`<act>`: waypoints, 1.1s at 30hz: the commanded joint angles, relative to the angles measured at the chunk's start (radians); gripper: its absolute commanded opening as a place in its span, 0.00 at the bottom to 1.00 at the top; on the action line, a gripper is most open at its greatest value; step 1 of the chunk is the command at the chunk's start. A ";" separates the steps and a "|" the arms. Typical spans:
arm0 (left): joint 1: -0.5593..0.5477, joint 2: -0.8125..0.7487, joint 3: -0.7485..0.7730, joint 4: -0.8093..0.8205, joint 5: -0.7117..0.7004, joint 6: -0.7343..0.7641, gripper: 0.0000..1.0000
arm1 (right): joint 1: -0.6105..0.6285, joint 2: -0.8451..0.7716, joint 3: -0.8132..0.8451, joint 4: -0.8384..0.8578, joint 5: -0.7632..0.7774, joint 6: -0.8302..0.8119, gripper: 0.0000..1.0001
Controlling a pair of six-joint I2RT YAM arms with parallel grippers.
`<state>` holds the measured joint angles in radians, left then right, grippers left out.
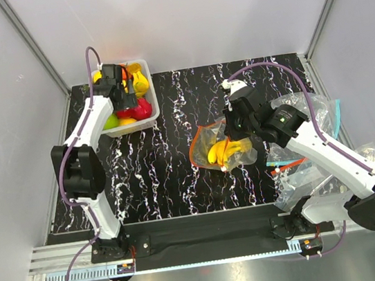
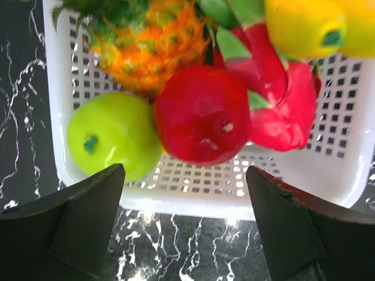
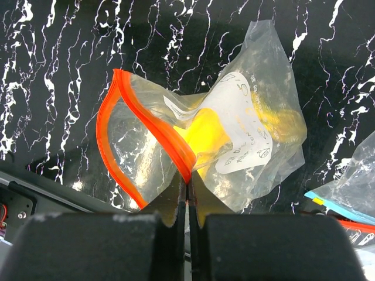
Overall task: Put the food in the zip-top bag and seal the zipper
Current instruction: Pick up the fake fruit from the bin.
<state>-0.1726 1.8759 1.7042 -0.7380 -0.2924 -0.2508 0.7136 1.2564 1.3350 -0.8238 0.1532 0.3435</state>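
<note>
Status: partly complete.

1. Done: the banana bunch point(image 1: 225, 152) lies inside the zip-top bag point(image 3: 217, 129), which sits near the centre of the worktop point(image 1: 172, 177), slightly toward 3 o'clock.
2. Not done: the red apple point(image 2: 202, 114), green apple point(image 2: 111, 137) and yellow fruit point(image 2: 304, 26) lie in the white basket point(image 2: 293, 175) at 10 o'clock.
3. Not done: the zipper point(image 3: 170, 146) gapes in a wide loop and is unsealed.

Right hand point(image 3: 187, 186): clenched on the zipper strip at the mouth's near edge, holding it open.

Left hand point(image 2: 184, 175): released, fingers spread wide with nothing between them, poised above the basket's near rim, the red apple just beyond. Judged next step: loading that apple.
</note>
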 commanded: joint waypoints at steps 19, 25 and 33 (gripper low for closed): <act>0.016 0.068 0.080 0.064 0.123 0.005 0.35 | -0.003 -0.011 -0.013 0.071 -0.020 -0.018 0.00; 0.016 -0.142 -0.061 0.130 0.193 -0.041 0.34 | -0.003 -0.022 -0.008 0.069 -0.026 -0.014 0.00; -0.019 -0.437 -0.280 0.235 0.512 -0.156 0.31 | -0.003 -0.014 0.004 0.071 -0.007 -0.014 0.00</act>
<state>-0.1619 1.5410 1.4933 -0.6003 0.0330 -0.3367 0.7132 1.2613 1.3231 -0.7898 0.1371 0.3336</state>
